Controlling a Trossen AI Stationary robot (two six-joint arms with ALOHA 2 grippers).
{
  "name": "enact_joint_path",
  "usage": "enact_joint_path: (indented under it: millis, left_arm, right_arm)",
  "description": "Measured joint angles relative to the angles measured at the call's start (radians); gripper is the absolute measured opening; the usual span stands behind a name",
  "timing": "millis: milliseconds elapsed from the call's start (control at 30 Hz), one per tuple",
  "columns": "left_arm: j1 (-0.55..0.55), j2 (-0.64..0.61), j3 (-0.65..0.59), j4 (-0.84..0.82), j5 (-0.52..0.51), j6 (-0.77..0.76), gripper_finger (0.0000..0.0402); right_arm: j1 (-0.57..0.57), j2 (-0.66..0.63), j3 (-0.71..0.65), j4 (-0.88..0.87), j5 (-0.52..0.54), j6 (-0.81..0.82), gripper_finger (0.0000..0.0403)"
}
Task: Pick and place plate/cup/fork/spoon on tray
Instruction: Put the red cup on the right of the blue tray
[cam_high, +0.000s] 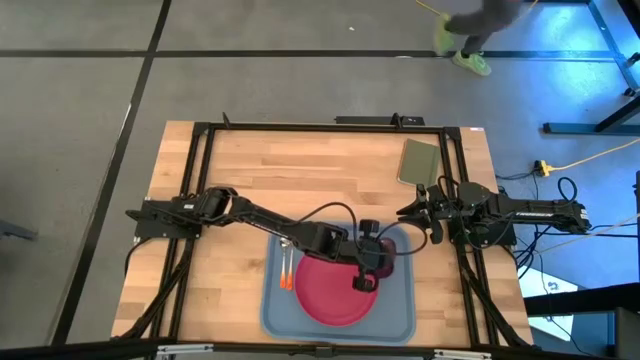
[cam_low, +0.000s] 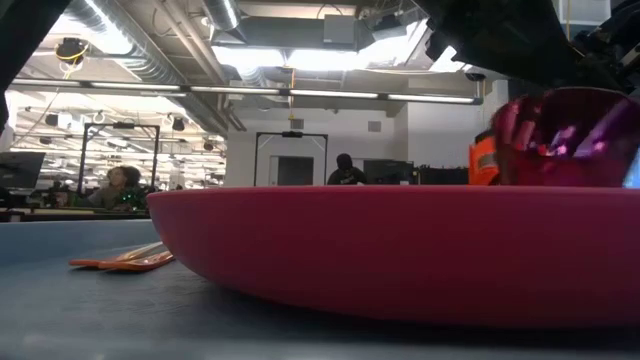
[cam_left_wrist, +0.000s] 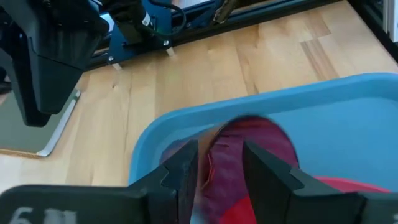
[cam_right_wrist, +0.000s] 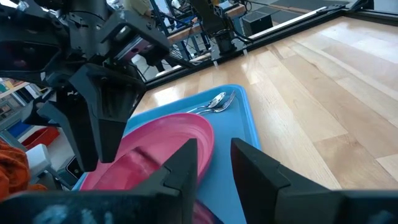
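While the cup drops to the tray, left jaws stand parted.
Left gripper has let go of it beside the plate, near the tray's far right corner; released crooked, it could tip onto the plate rim. Fork and spoon lie opposite. Right gripper waits over the worktop, jaws narrowly apart.

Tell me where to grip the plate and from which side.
Grip the plate at its raised rim on the edge facing the fork and spoon, coming from above. It lies flat in the tray; the cup and left gripper crowd the opposite side.
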Motion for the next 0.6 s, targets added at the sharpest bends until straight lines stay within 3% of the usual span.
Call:
enact_joint_path:
  millis: [600]
  left_arm:
    - [-0.007, 0.000, 0.000, 0.001, 0.018, -0.060, 0.0118]
  right_arm:
    - [0.000, 0.000, 0.000, 0.000, 0.000, 0.000, 0.0101]
